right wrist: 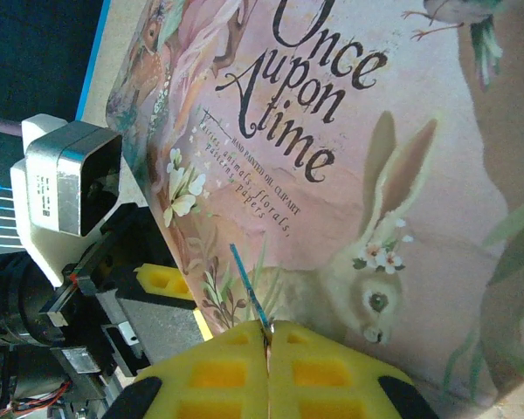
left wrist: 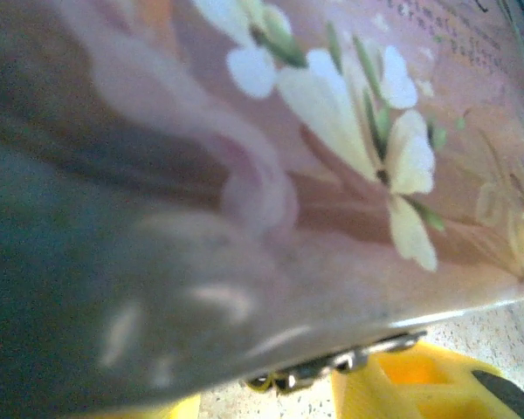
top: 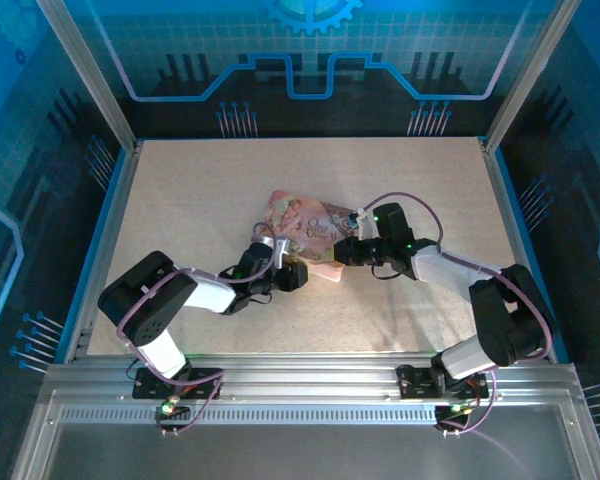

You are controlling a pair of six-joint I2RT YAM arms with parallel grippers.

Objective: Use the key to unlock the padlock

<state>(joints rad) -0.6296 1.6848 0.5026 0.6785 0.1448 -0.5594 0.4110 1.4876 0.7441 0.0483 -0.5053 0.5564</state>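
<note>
The right gripper (right wrist: 267,342) is pressed shut on the key (right wrist: 247,284), a thin sliver of metal standing up from between its yellow pads (right wrist: 332,345) over the lid of a pink tin (top: 302,218) lying at the middle of the worktop (top: 180,190). The left gripper (top: 292,272) sits against the tin's near side, its pads apart either side of a metal clasp (left wrist: 332,360) on the tin's lower edge. It is closing but does not grip anything yet.
</note>
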